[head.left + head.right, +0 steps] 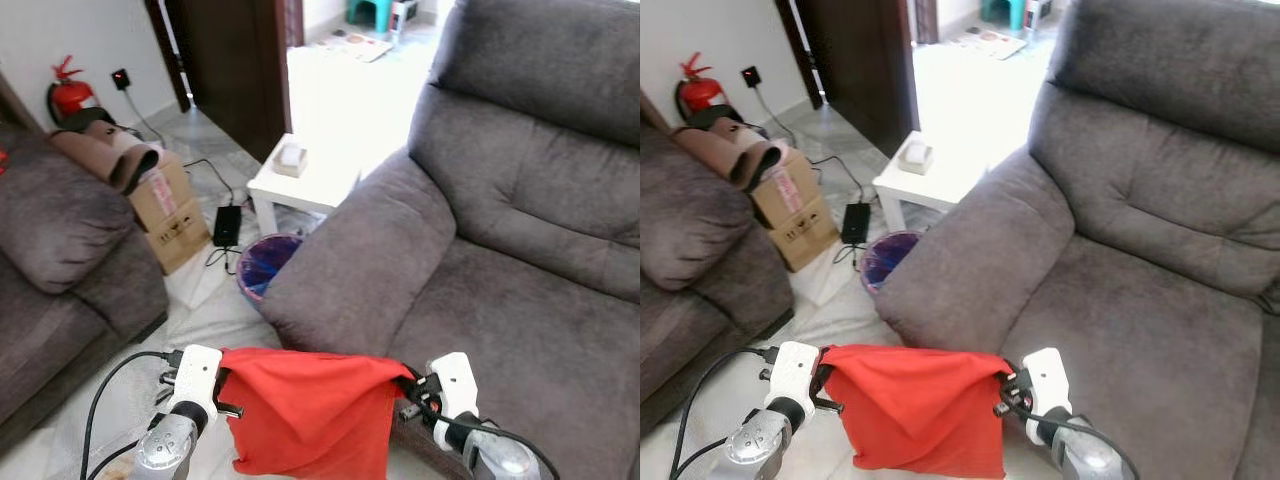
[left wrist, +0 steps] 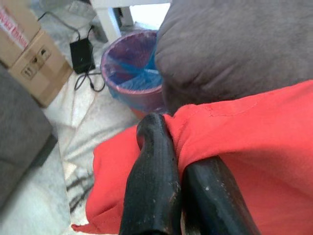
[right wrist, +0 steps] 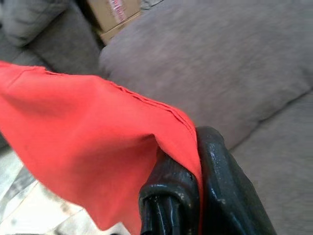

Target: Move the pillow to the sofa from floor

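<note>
While it hangs between both grippers, the red pillow (image 1: 305, 410) is off the floor, just near of the grey sofa (image 1: 500, 250).

Left gripper (image 2: 178, 161) pinches its left top corner, right gripper (image 3: 183, 161) its right; fingers of each are clamped narrow on the fabric. Near the middle stand a lined bin (image 1: 262, 262) and white side table (image 1: 310, 180).

Both silver arms reached forward, low and side by side. The left hand (image 1: 228, 392) had its two black fingers (image 2: 154, 191) pressed together, pinching one upper corner of the red pillow (image 1: 305, 410). The right hand (image 1: 408, 385) gripped the opposite corner, its fingers (image 3: 220, 196) closed over the fabric, stretching the top edge between them.
</note>
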Robot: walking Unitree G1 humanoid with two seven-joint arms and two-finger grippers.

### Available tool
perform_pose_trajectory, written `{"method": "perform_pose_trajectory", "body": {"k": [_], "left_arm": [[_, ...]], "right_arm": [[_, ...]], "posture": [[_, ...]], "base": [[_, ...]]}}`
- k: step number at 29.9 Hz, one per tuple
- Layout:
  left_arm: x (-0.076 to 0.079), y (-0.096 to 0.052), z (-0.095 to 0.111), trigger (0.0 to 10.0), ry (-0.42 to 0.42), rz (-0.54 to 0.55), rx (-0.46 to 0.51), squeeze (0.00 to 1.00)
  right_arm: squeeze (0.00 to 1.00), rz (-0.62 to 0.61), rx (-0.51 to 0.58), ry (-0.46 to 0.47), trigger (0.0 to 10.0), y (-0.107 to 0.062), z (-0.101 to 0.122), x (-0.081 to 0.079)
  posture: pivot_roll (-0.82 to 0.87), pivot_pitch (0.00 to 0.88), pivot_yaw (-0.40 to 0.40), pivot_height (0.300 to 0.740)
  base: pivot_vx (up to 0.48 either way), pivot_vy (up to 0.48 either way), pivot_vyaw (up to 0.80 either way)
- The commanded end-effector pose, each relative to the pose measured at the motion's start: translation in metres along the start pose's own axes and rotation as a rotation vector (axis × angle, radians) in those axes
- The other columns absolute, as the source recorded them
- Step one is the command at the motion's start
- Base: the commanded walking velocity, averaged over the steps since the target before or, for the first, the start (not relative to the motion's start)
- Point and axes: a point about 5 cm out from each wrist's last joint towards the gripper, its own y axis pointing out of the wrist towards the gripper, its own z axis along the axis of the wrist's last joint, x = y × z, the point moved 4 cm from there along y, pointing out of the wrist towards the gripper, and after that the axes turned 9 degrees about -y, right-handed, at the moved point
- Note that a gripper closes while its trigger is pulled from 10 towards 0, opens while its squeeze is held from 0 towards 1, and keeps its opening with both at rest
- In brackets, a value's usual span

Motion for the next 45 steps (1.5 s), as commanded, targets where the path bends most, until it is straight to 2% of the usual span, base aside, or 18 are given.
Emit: {"method": "perform_pose_trajectory", "body": {"k": [1, 9, 13, 16, 32, 37, 45], "left_arm": [[-0.005, -0.001, 0.01, 10.0, -0.024, 0.022, 0.039, 0.0], [-0.004, -0.001, 0.012, 10.0, -0.013, 0.021, 0.045, 0.0], [-0.003, -0.001, 0.013, 10.0, 0.02, 0.027, 0.048, 0.0], [-0.003, 0.0, 0.013, 10.0, -0.016, 0.031, 0.042, 0.0], [0.004, -0.001, 0.019, 10.0, -0.036, -0.012, 0.069, 0.0], [0.001, -0.001, 0.019, 10.0, -0.027, 0.004, 0.069, 0.0], [-0.003, -0.002, 0.022, 10.0, -0.021, 0.017, 0.085, 0.0]], "right_arm": [[0.0, -0.051, 0.054, 0.009, 10.0, 0.0, 0.01, 0.008], [0.0, -0.091, 0.033, 0.02, 10.0, 0.001, 0.005, 0.013], [0.0, -0.105, 0.022, 0.013, 10.0, 0.002, 0.002, 0.016], [0.0, -0.131, 0.034, 0.018, 10.0, 0.002, 0.006, 0.019], [0.0, -0.155, 0.04, 0.034, 10.0, 0.003, 0.006, 0.021], [0.0, -0.152, 0.049, 0.027, 10.0, 0.004, 0.007, 0.021], [0.0, -0.159, 0.069, 0.032, 10.0, 0.009, 0.012, 0.02]], "posture": [[-0.03, 0.173, 0.043, 0.74], [-0.03, 0.173, 0.041, 0.74], [-0.03, 0.171, 0.041, 0.74], [-0.03, 0.17, 0.041, 0.74], [-0.03, 0.169, 0.04, 0.74], [-0.03, 0.169, 0.04, 0.74], [-0.02, 0.167, 0.037, 0.74]], "base": [[0.0, -0.247, -0.79], [0.0, -0.031, -0.79], [0.0, -0.234, -0.78], [0.0, -0.315, -0.78], [0.0, 0.0, -0.78], [0.0, 0.0, -0.78], [0.0, -0.255, 0.0]]}}
